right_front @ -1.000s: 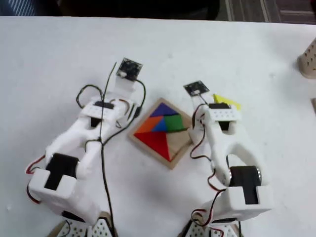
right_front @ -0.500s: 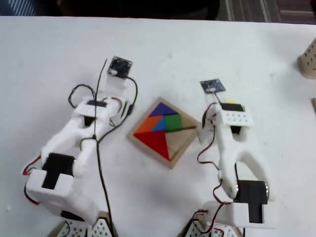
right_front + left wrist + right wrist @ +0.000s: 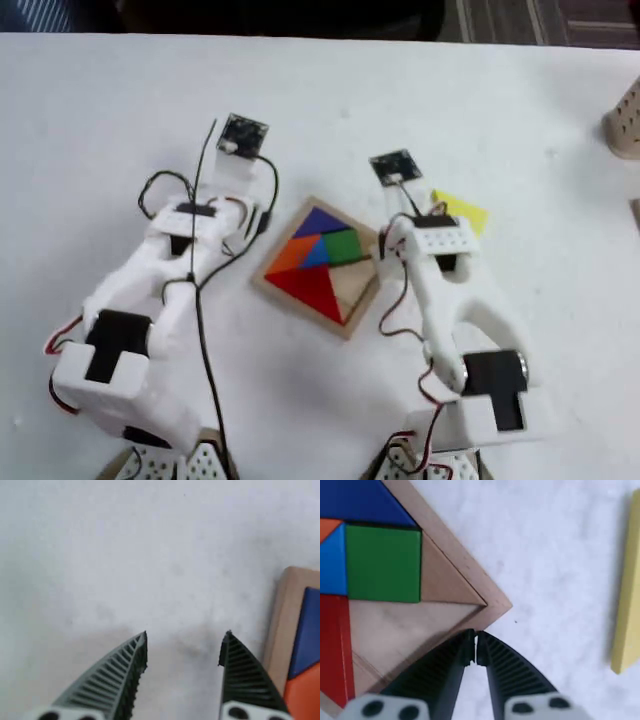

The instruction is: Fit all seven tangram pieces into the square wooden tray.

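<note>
Your left hand (image 3: 186,635) hangs open over the bench (image 3: 150,540), just beside the tray (image 3: 454,550). Your right hand (image 3: 475,636) is closed at the tray's edge. The yellow piece (image 3: 627,590) lies outside the tray.

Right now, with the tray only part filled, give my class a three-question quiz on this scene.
1. True or false: the yellow piece lies on the table, outside the wooden tray.
2. The right tool is: A open; B shut; C holding the yellow piece.
3. Fill in: the square piece in the tray is ____.

Key: 1 true; 2 B; 3 green.
</note>
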Robot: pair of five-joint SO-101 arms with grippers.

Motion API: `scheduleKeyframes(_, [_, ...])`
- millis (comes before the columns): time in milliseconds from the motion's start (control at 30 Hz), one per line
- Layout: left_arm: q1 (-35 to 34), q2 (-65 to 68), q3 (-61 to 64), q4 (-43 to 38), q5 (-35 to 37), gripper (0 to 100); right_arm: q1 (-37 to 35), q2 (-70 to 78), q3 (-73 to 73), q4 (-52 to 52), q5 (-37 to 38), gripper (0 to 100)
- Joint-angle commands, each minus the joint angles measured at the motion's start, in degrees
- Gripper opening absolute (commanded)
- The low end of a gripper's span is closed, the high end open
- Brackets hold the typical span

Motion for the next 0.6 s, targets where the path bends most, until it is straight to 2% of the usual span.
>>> scheduleKeyframes(0, [-0.9, -0.7, -3.0, 0.4, -0.2, 24, -2.2, 5.6, -9.7, 3.4, -1.0, 1.7])
scheduleKeyframes(267, [-1.1, -0.7, -3.3, 0.4, -0.2, 24, -1.6, 7.4, -18.1, 5.1, -2.9, 1.7])
scheduleKeyframes(333, [-1.1, -0.7, -3.3, 0.3, -0.2, 24, -0.2, 4.4, -18.2, 6.6, -3.0, 1.7])
scheduleKeyframes(433, [-1.8, -0.7, -3.3, 0.2, -0.2, 24, 3.9, 0.1, -18.1, 7.3, -7.3, 2.1])
scheduleKeyframes(567, [-1.8, -0.8, -3.3, 0.1, -0.2, 24, 8.3, -0.1, -19.7, 7.3, -4.9, 11.2])
